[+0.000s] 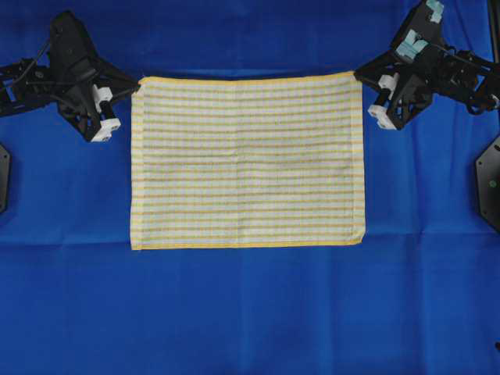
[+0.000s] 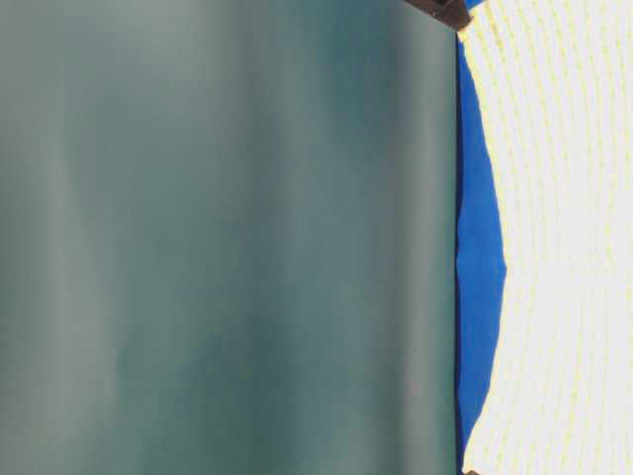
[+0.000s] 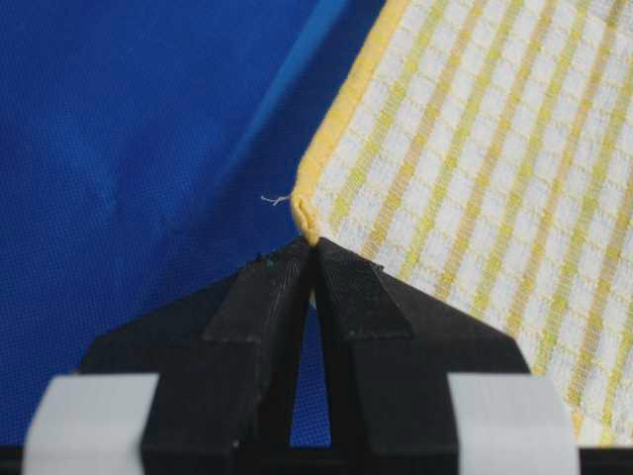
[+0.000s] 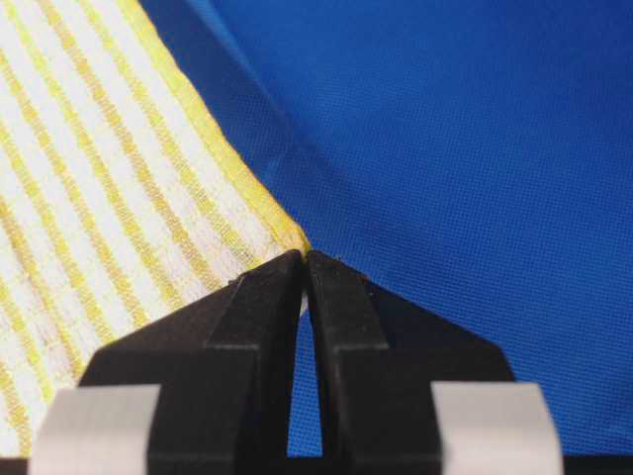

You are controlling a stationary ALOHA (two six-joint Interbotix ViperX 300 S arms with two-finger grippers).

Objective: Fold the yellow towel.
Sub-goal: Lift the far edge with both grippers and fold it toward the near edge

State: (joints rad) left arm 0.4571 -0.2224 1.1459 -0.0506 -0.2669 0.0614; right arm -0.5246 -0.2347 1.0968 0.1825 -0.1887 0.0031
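The yellow towel point(image 1: 247, 161) lies spread flat in the middle of the blue sheet, a rectangle with fine yellow-and-white stripes and yellow hems. My left gripper point(image 1: 139, 81) is at the towel's far left corner; in the left wrist view my left gripper point(image 3: 313, 247) is shut with the yellow hemmed corner point(image 3: 305, 213) pinched at its tips. At the far right corner my right gripper point(image 1: 358, 74) does the same: in the right wrist view my right gripper point(image 4: 303, 257) is shut on the towel's corner point(image 4: 282, 230). The table-level view shows the towel point(image 2: 569, 247) very bright at the right.
The blue sheet point(image 1: 250, 312) covers the whole table, with slight creases near both pinched corners. A dark panel point(image 2: 227, 237) fills most of the table-level view. Black fixtures stand at the left edge point(image 1: 3, 176) and right edge point(image 1: 488, 183) of the overhead view.
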